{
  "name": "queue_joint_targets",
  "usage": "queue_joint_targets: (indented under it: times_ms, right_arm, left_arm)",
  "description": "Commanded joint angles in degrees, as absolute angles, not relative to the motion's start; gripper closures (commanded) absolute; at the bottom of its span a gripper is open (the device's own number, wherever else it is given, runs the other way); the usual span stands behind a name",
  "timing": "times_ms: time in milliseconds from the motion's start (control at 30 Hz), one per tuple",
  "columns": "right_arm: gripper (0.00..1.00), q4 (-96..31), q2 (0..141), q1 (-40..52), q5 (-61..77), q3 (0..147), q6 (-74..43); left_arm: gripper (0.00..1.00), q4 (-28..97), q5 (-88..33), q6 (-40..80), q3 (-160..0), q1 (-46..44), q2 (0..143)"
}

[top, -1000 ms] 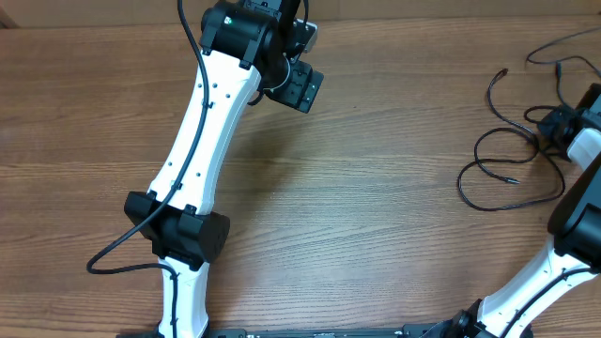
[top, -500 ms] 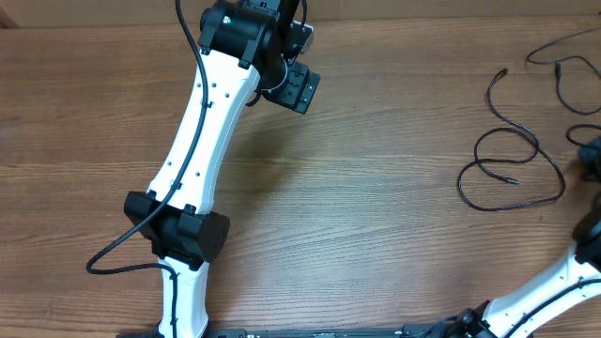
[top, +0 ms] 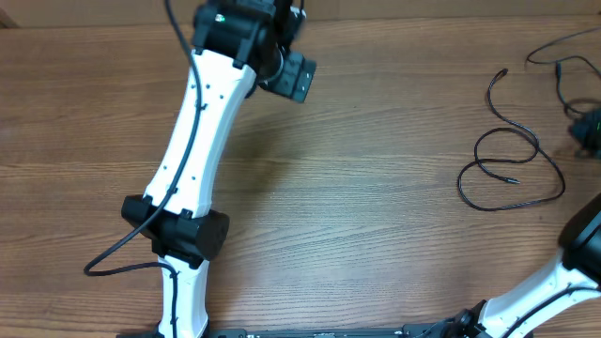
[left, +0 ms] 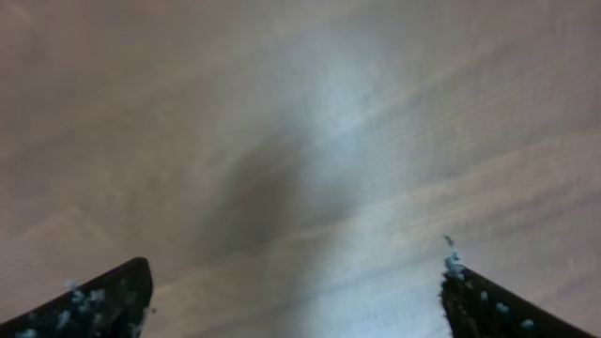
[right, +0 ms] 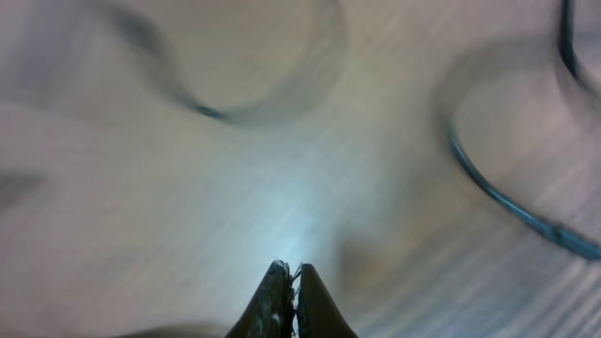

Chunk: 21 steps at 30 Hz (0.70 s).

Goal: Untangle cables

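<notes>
Left gripper (left: 296, 282): I see the jaws spread wide over bare wooden table (left: 376, 113).
Right gripper (right: 289, 277): fingertips pressed together, gripping a thin black cable.
Cables (top: 508, 129): loose curvy black strands at the table's right side, one held. They arc just ahead of my right gripper and lie well apart from the left.

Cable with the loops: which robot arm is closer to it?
Right. The right arm is just beside the cable; the left arm is far away from it.

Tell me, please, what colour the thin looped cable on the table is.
Black; the thin looped cable shows best overhead.
</notes>
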State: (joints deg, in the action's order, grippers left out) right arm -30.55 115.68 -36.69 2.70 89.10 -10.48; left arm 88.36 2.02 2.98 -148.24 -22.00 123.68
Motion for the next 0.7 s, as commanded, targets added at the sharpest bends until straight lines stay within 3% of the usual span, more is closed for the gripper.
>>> queue_joint_targets:
  times_ms: [0, 167, 367, 400, 433, 467, 567, 667]
  right_arm:
    - [0.96, -33.95, 103.31, -33.93, 7.14, 97.86, -10.39]
    - [0.96, -40.05, 93.47, -29.3, 11.49, 106.06, -10.33]
    - [0.96, -38.72, 81.03, -24.12, 20.16, 107.68, -9.91]
    - [0.92, -38.74, 79.07, -23.59, 20.21, 107.66, -9.93]
    - [0.66, -39.16, 77.54, -23.4, 20.23, 107.68, -9.93]
    - [0.04, -40.29, 75.81, -23.42, 20.25, 107.66, -9.98]
    - [0.0, -43.4, 71.0, -23.42, 22.52, 107.63, -12.12]
    - [0.0, -39.86, 67.29, -23.42, 36.99, 107.63, -3.81]
  left_arm:
    - [0.0, 88.25, 4.86, 4.95, -157.91, -18.94, 122.45]
    - [0.0, 90.19, 4.45, 5.39, -169.73, -15.2, 120.57]
    - [0.0, 93.12, 6.39, 9.28, -175.46, -9.41, 115.15]
    - [0.0, 93.32, 6.39, 9.52, -175.46, -8.34, 114.24]
    - [0.0, 93.62, 6.39, 9.52, -175.46, -7.22, 113.34]
    - [0.0, 93.97, 6.37, 9.52, -175.46, -6.2, 112.49]
    - [0.0, 94.59, 5.89, 9.5, -175.46, -4.27, 110.98]
    - [0.0, 95.0, 5.65, 9.21, -175.46, -4.1, 110.3]
